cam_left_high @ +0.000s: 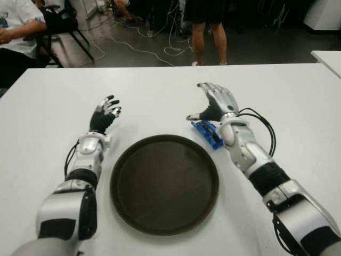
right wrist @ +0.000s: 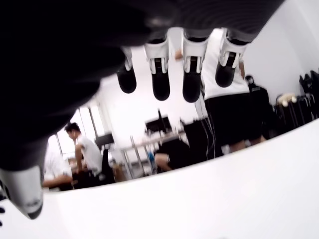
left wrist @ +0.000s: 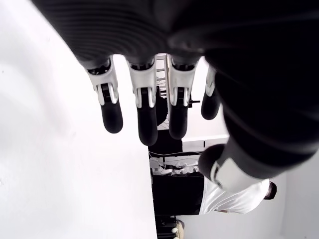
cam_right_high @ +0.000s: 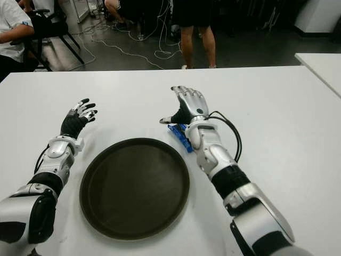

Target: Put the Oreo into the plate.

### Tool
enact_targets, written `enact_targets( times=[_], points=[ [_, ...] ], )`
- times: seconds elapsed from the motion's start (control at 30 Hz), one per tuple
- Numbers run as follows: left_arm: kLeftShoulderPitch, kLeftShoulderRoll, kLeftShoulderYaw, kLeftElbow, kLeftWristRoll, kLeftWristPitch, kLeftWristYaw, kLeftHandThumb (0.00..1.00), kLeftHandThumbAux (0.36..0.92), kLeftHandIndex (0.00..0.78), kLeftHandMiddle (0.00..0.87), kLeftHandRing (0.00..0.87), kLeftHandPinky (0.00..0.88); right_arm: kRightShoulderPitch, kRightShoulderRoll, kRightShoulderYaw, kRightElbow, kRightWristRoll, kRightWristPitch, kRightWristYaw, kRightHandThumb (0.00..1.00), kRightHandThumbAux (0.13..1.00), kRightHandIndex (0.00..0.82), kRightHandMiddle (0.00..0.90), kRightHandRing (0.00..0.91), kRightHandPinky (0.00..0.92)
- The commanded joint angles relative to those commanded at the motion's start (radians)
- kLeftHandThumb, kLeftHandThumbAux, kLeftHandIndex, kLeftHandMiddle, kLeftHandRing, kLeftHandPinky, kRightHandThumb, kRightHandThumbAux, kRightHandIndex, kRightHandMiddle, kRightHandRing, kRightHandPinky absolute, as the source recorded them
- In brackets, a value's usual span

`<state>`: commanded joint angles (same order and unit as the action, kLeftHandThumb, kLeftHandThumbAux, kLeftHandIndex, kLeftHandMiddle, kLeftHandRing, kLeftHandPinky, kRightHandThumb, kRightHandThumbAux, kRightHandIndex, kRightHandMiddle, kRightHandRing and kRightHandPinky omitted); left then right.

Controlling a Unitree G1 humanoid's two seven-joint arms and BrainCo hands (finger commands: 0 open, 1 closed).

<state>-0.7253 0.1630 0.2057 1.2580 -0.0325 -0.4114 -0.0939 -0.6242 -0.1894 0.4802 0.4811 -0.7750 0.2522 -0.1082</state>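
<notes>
A blue Oreo packet (cam_left_high: 208,133) lies on the white table (cam_left_high: 160,96) just right of the plate's far rim, partly under my right wrist. The round dark brown plate (cam_left_high: 164,183) sits at the middle of the table with nothing in it. My right hand (cam_left_high: 213,104) hovers just beyond the packet, fingers spread, thumb pointing left, holding nothing; the right wrist view shows its fingers (right wrist: 159,79) extended with only the room behind. My left hand (cam_left_high: 106,111) shows to the left of the plate, fingers (left wrist: 142,114) relaxed and holding nothing.
A second white table's corner (cam_left_high: 327,57) shows at the far right. Beyond the table's far edge a person stands (cam_left_high: 208,32), another sits at the far left (cam_left_high: 16,32), and cables (cam_left_high: 144,40) lie on the dark floor.
</notes>
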Motion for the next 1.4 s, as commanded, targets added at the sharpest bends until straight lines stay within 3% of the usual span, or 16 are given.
enact_targets(
  times=[0.73, 1.2, 1.4],
  points=[
    [0.001, 0.006, -0.012, -0.002, 0.013, -0.003, 0.009, 0.161, 0.701, 0.130, 0.194, 0.191, 0.197, 0.007, 0.016, 0.087, 0.029, -0.066, 0.045, 0.030, 0.000, 0.600, 0.106, 0.146, 0.190, 0.234],
    [0.006, 0.013, -0.018, -0.004, 0.017, -0.018, 0.002, 0.141, 0.697, 0.118, 0.190, 0.187, 0.197, 0.015, 0.036, 0.120, -0.030, -0.154, 0.205, 0.079, 0.000, 0.571, 0.109, 0.159, 0.202, 0.252],
    [0.008, 0.014, -0.017, -0.002, 0.016, -0.019, 0.003, 0.144, 0.688, 0.114, 0.184, 0.185, 0.190, 0.012, 0.032, 0.131, -0.031, -0.176, 0.235, 0.105, 0.000, 0.571, 0.119, 0.162, 0.199, 0.234]
  ],
)
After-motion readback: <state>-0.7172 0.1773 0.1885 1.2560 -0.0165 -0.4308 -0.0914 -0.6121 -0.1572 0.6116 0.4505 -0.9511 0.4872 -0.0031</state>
